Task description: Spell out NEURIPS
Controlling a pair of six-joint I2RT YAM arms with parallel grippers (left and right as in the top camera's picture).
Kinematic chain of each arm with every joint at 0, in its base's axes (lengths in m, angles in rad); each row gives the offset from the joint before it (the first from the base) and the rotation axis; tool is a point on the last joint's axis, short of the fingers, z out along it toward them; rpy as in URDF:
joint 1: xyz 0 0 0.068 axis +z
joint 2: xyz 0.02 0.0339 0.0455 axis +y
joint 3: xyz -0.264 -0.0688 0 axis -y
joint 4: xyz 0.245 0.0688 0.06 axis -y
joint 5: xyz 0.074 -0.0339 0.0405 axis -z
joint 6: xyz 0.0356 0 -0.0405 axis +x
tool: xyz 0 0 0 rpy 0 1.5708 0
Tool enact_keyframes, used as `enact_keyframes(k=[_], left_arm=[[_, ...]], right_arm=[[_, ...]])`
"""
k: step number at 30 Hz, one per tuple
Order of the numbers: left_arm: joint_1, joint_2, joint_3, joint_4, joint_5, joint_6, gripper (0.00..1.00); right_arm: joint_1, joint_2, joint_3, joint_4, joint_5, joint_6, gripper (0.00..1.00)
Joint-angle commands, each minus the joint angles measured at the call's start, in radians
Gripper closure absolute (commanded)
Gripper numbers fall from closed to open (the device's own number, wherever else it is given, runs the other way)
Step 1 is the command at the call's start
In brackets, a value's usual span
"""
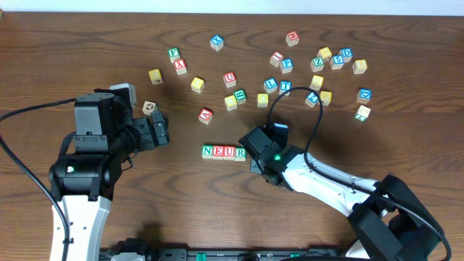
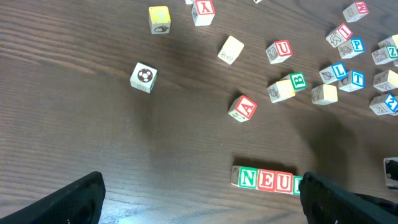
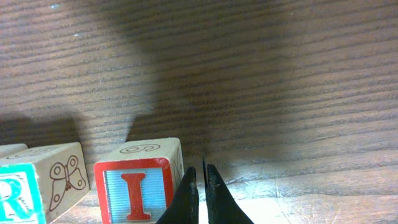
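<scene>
A row of cubes reading N, E, U, R (image 1: 223,151) lies mid-table and also shows low in the left wrist view (image 2: 267,180). In the right wrist view a red-framed I cube (image 3: 140,190) stands just right of the R cube (image 3: 22,193), a thin gap between them. My right gripper (image 3: 200,180) is shut and empty, its tips right beside the I cube's right side. From overhead the right gripper (image 1: 251,151) covers that cube at the row's right end. A blue P cube (image 1: 287,65) sits at the back. My left gripper (image 1: 161,130) hangs open and empty, left of the row.
Loose cubes lie scattered across the back: a red A cube (image 1: 206,114), a football-picture cube (image 1: 150,107) by the left gripper, L (image 1: 270,84) and T (image 1: 286,87) cubes, and a cluster (image 1: 330,61) at the far right. A black cable (image 1: 293,98) loops above the right arm.
</scene>
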Motion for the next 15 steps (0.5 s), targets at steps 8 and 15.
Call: enact_keyframes(k=[8,15], left_arm=[[0.006,0.001,0.028,-0.003,0.012,0.009,0.02],[0.006,0.001,0.028,-0.003,0.012,0.009,0.02]], right_arm=[[0.007,0.007,-0.004,0.023,0.024,-0.028,0.99],[0.007,0.007,-0.004,0.028,0.019,-0.029,0.99]])
